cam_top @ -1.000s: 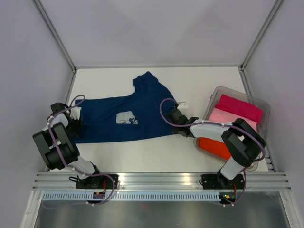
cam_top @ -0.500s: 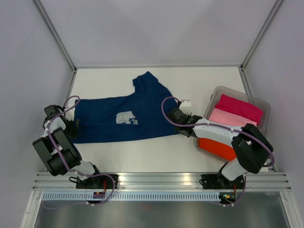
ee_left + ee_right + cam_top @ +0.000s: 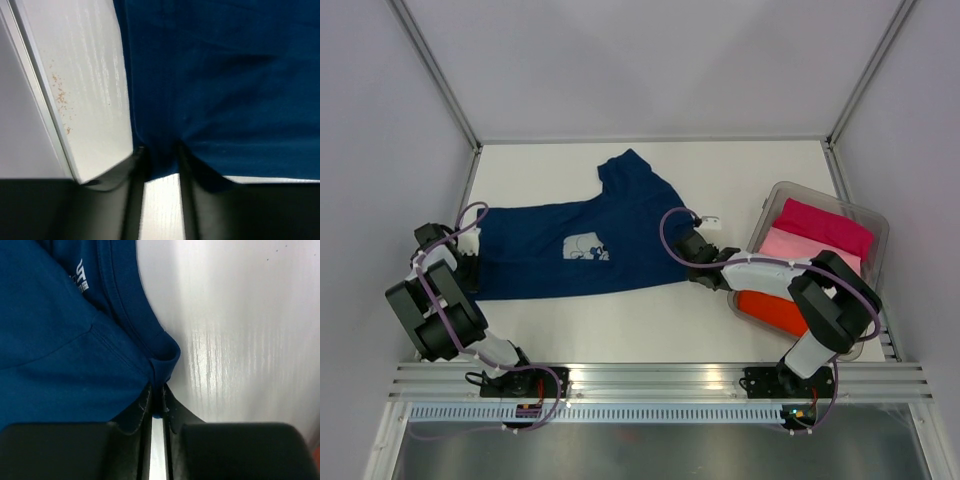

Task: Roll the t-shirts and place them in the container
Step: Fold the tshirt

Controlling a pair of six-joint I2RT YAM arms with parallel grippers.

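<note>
**The right claw is gripping, and the left is closing on, the dark navy-blue cotton tee [image 3: 580, 250], which is lying folded in half on the white table [image 3: 740, 180].**

The left gripper [image 3: 160, 167] is closing on the hem edge, and the right gripper [image 3: 157, 395] is pinching a corner beside the collar (cloth is filling both gaps). No roll is showing yet. The magenta tee [image 3: 825, 228], pale pink tee [image 3: 790, 245] and orange-red tee [image 3: 775, 310] are waiting in the clear plastic bin [image 3: 775, 195], so nearly everything is remaining.

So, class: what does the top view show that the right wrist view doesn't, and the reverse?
Only top: the bin of tees and the chest print. Only right wrist: the white neck label and the right gripper pinching the collar. Both: the navy tee on the white table.
</note>
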